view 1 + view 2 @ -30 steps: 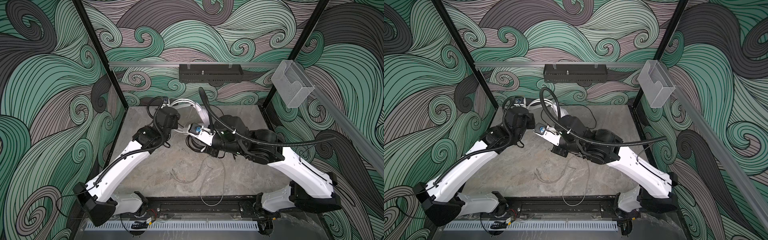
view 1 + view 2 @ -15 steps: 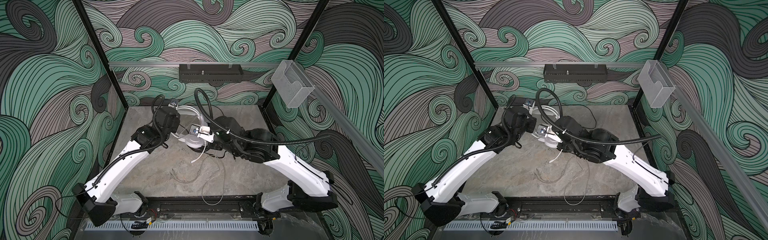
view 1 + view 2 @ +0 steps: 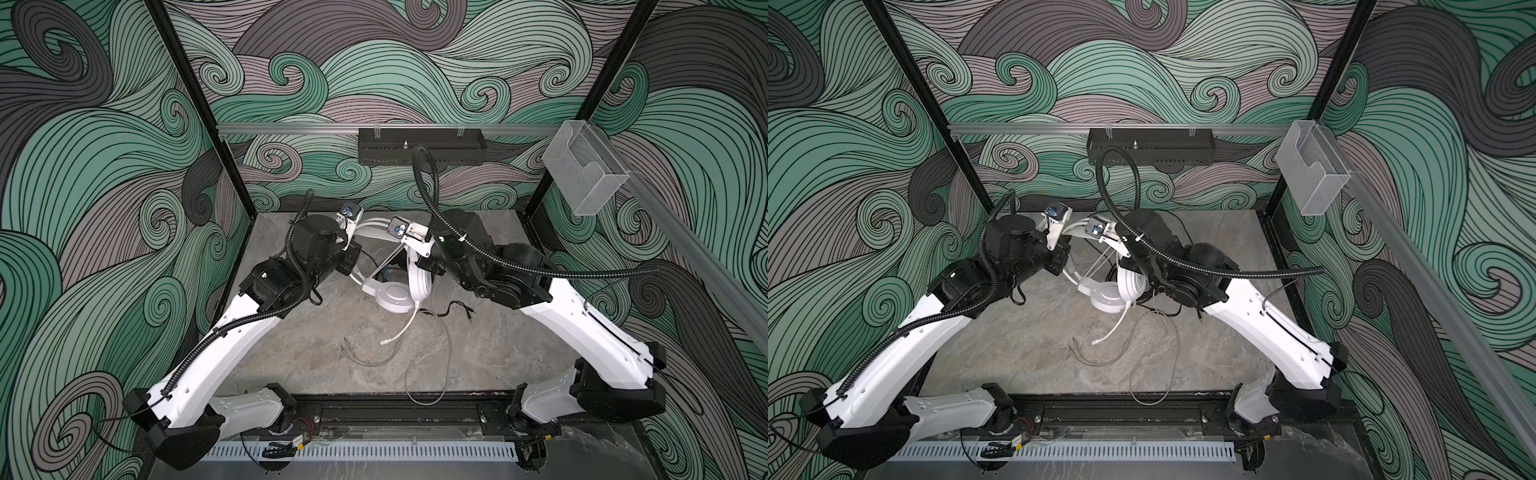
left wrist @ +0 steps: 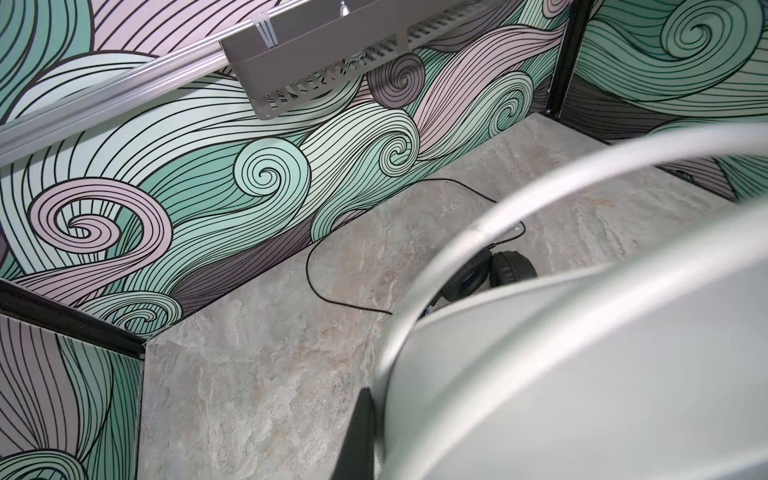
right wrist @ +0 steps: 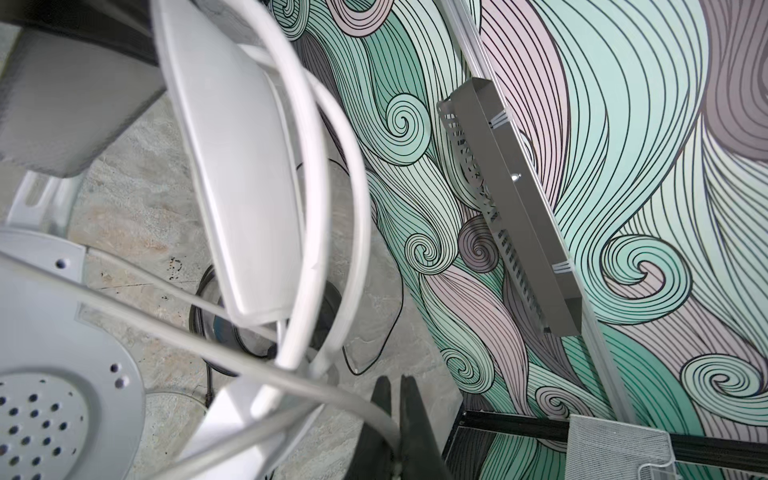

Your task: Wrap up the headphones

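Observation:
The white headphones (image 3: 395, 295) (image 3: 1111, 297) hang tilted over the back middle of the table, ear cups low, in both top views. My left gripper (image 4: 376, 436) is shut on their white headband (image 4: 582, 353); only one black finger (image 4: 361, 432) shows. My right gripper (image 5: 397, 399) is shut on the pale cable (image 5: 291, 386), which runs taut across the headband. The cable's loose end (image 3: 428, 374) loops on the table toward the front. The black headphones (image 4: 505, 270) (image 5: 232, 328) lie on the table behind and beneath the white set, mostly hidden.
A black tray (image 3: 422, 145) hangs on the back wall rail. A grey wire-mesh box (image 3: 584, 170) is fixed to the right rail. A thin black cable (image 4: 332, 291) curls along the back wall. The white mic boom (image 3: 399, 332) points at the table's middle.
My right gripper has risen and moved toward the back with the pale cable. The white headphones now hang higher between both grippers, ear cups swung into view.

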Controlling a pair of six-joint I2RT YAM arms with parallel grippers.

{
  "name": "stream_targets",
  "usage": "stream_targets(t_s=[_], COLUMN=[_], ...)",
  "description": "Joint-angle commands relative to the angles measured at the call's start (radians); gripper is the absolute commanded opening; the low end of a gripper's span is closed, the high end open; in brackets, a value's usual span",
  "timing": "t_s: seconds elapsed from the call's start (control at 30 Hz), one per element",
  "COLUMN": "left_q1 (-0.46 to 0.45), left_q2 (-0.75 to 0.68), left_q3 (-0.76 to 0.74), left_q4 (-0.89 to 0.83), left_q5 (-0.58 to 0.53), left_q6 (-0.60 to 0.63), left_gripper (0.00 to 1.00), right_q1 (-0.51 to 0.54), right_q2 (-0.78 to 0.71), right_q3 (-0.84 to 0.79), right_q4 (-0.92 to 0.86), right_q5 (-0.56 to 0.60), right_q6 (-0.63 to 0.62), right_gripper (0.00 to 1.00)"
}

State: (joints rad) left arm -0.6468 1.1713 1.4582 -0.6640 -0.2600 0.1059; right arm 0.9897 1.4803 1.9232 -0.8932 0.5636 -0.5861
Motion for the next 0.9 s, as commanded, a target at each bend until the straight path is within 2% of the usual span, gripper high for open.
stream_targets(t_s=[0.0, 0.2, 0.4, 0.57, 0.8, 0.87], left_q1=[0.003, 0.003, 0.003, 0.002, 0.002, 0.001], left_q2=[-0.028, -0.04, -0.03, -0.031, -0.035, -0.029], left_q3=[0.014, 0.026, 0.094, 0.136, 0.197, 0.225], left_q4=[-0.036, -0.042, -0.07, -0.099, -0.126, -0.13], left_q5=[0.08, 0.159, 0.214, 0.249, 0.259, 0.266], left_q6=[-0.023, -0.054, -0.098, -0.119, -0.172, -0.192], left_gripper=[0.0, 0.0, 0.0, 0.0, 0.0, 0.0], right_q1=[-0.055, -0.099, -0.143, -0.177, -0.212, -0.246], right_q2=[-0.044, -0.117, -0.225, -0.245, -0.268, -0.277], right_q3=[-0.011, -0.135, -0.324, -0.397, -0.517, -0.554], right_q4=[0.078, 0.19, 0.382, 0.461, 0.603, 0.651], right_q5=[-0.02, -0.113, -0.274, -0.376, -0.485, -0.539], right_q6=[0.103, 0.107, 0.081, 0.09, 0.178, 0.256], right_gripper=[0.01, 0.07, 0.14, 0.16, 0.2, 0.2])
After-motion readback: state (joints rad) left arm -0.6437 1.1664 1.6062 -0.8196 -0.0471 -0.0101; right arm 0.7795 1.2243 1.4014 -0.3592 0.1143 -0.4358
